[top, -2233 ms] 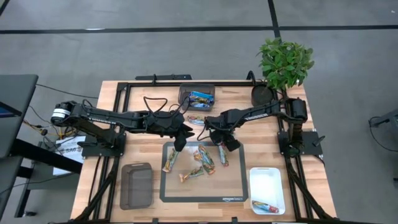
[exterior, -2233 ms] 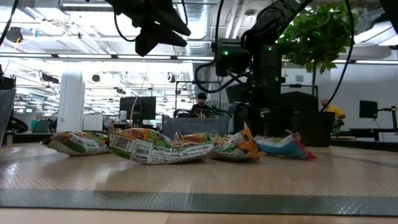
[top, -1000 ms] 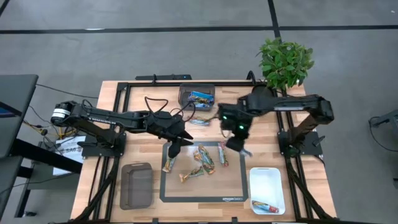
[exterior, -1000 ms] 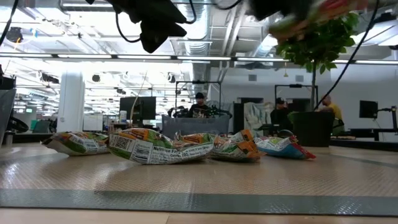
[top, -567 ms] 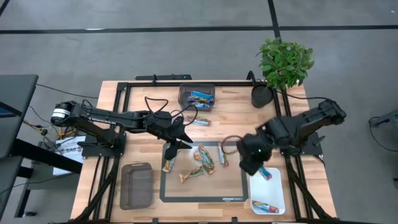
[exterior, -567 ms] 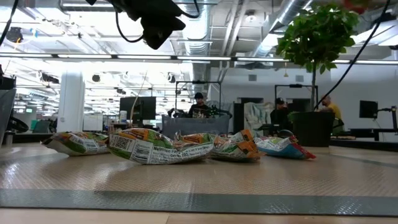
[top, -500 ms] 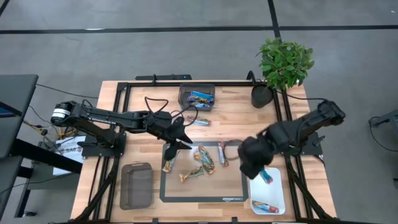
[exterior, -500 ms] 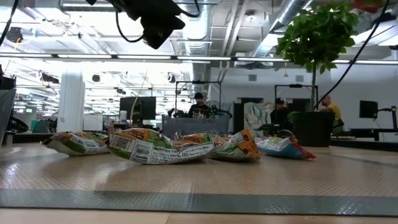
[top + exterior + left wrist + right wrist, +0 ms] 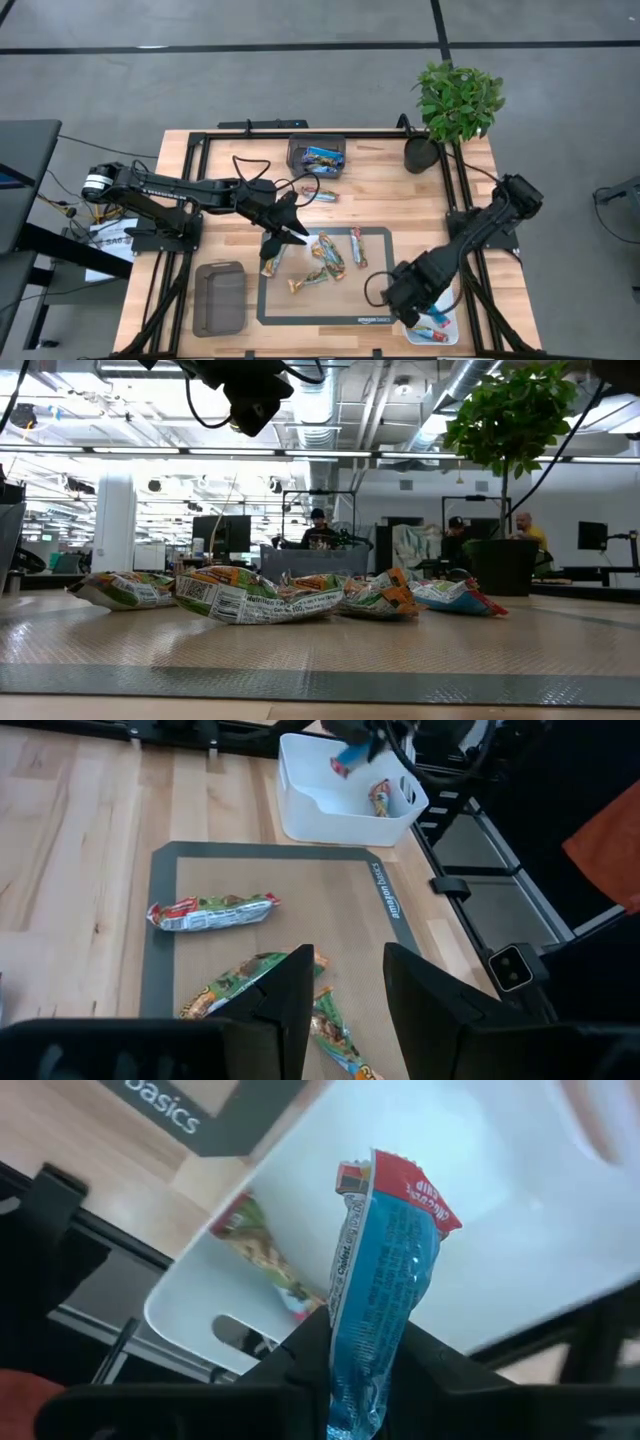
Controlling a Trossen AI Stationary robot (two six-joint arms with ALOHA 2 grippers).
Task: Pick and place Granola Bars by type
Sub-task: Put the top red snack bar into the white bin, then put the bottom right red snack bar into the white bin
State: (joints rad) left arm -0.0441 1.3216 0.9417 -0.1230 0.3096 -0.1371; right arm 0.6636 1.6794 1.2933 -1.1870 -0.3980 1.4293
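having swung from the mat (image 9: 372, 312), a blue bar (image 9: 385, 1270) is now held clenched by the right gripper (image 9: 350, 1355) above the white tray (image 9: 480, 1230), so one more is nearly sorted; the left gripper (image 9: 345, 985) is kept open over the mat

Right gripper (image 9: 412, 312) over white tray (image 9: 447, 311)

Light is bright and even across the high view, coming from overhead; the arms cast only short, soft shadows on the pale wooden table (image 9: 200, 290). In the low view the room behind glows from rows of ceiling lights (image 9: 150, 452) toward 10 o'clock, and the near mat surface is soft, out of focus. The right wrist view is blurred by motion: the white tray (image 9: 520, 1210) smears toward 2 o'clock, while the blue-wrapped bar (image 9: 385, 1290) stays fairly sharp. The left wrist view is clear, with its own fingers (image 9: 290, 995) dark and slightly soft.
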